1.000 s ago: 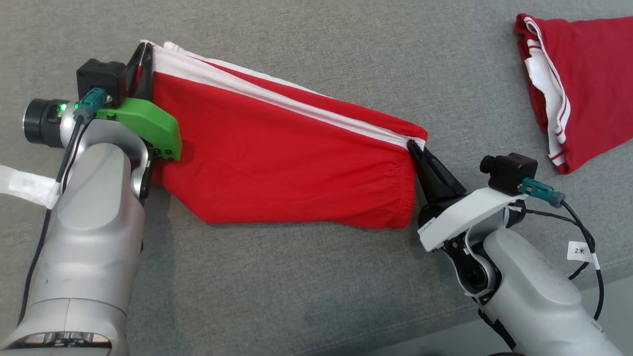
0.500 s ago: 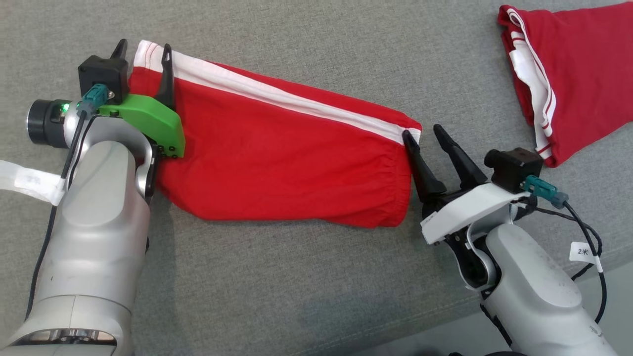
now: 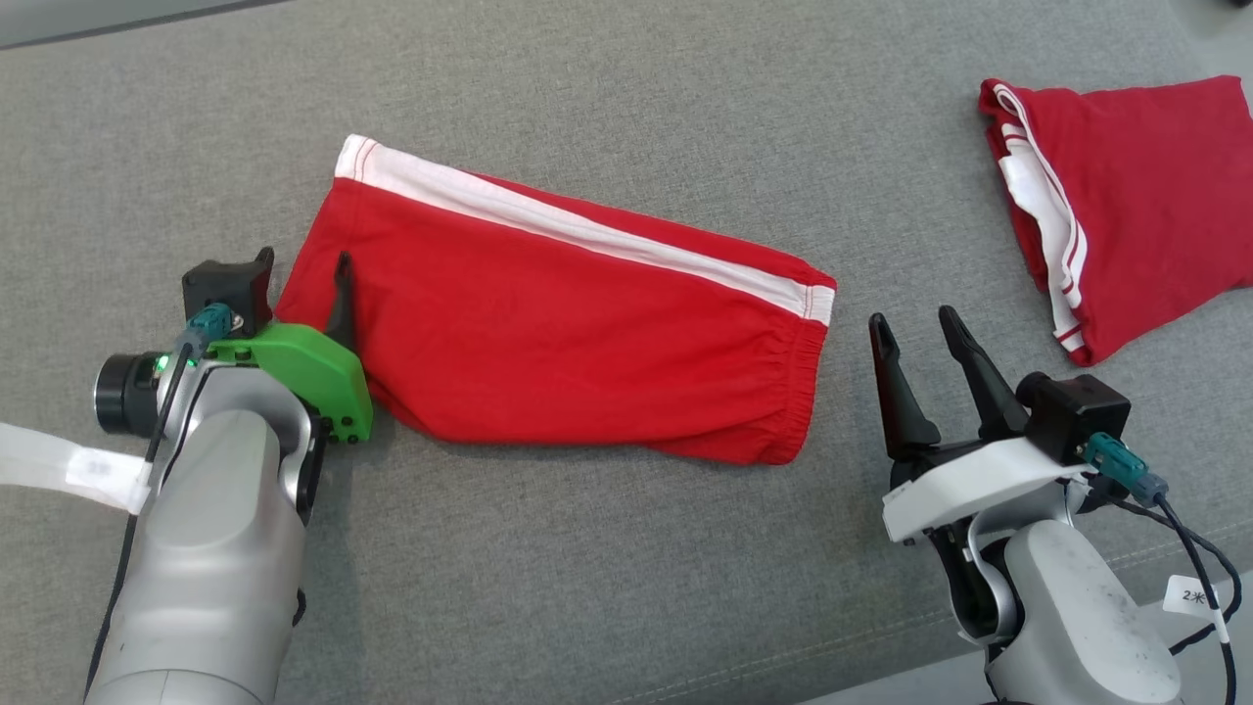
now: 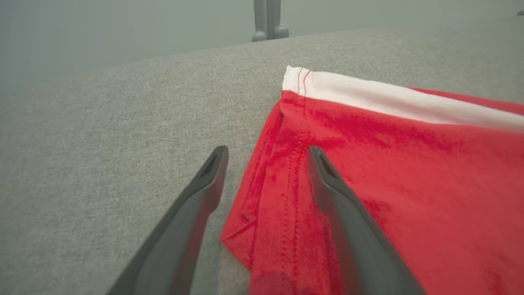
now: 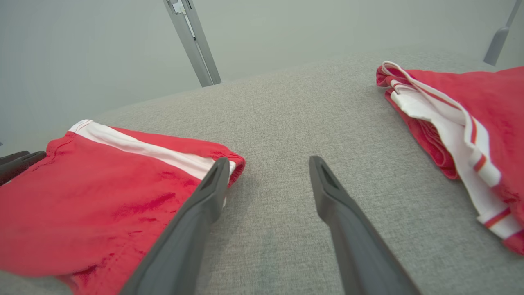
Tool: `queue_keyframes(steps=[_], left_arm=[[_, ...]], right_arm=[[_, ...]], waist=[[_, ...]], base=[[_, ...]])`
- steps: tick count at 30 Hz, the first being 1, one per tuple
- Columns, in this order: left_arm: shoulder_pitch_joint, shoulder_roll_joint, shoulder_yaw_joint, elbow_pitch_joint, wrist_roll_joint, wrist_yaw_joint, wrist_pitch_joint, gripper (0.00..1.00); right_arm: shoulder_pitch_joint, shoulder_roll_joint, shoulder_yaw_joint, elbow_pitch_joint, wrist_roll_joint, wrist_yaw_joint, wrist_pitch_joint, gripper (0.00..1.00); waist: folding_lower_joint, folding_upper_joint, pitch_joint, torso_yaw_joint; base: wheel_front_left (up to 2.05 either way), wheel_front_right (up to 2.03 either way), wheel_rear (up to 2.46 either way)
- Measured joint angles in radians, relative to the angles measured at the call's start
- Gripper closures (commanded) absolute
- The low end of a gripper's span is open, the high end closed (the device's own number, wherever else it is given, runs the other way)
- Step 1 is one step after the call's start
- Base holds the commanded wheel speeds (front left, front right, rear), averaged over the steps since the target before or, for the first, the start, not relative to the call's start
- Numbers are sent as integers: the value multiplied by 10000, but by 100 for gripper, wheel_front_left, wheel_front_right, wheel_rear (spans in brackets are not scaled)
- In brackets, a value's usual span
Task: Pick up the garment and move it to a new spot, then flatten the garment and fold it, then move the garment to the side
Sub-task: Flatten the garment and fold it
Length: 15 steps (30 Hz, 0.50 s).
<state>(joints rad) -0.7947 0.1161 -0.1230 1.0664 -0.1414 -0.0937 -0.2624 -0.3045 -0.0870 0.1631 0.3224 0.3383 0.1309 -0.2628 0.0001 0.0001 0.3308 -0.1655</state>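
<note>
The garment (image 3: pixel 578 333), red with 1 white stripe along its upper edge, lies folded flat at the frame's centre on the grey cushion (image 3: pixel 626 587). The left gripper (image 3: pixel 303 266) at middle left stands spread, straddling the garment's left hem: 1 finger over red cloth, 1 over bare grey. The right gripper (image 3: pixel 915 323), also spread and holding nothing, sits just beside the gathered waistband edge at middle right, apart from it. A second red garment (image 3: pixel 1126 225) lies at upper right, well apart. Bare grey runs wide along the bottom centre and between the 2 garments. The cushion's edges show at upper left and lower right.
</note>
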Motion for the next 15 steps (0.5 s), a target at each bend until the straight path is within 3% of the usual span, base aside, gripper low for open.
queue_keyframes(steps=[9, 10, 11, 12, 15], left_arm=[[170, 12, 107, 1095, -430, -73, 104, 0], [165, -8, 121, 1189, -485, -111, 151, 19], [161, -15, 123, 1277, -537, -121, 151, 61], [163, -25, 109, 1352, -550, -132, 153, 96], [229, -63, 71, 1499, -654, -211, 161, 100]], right_arm=[[195, 130, -36, -31, -63, 0, 0, 0], [221, 138, -38, -29, -65, 0, 0, 0], [238, 146, -42, -21, -65, 0, 0, 0], [257, 150, -50, -10, -67, 0, 0, 0], [347, 165, -82, 10, -69, 0, 0, 0]], waist=[[0, 0, -263, -185], [0, 0, -290, -204], [0, 0, -320, -220], [0, 0, -360, -232], [0, 0, -510, -257]], base=[[0, 0, 0], [0, 0, 0], [0, 0, 0], [0, 0, 0], [0, 0, 0]])
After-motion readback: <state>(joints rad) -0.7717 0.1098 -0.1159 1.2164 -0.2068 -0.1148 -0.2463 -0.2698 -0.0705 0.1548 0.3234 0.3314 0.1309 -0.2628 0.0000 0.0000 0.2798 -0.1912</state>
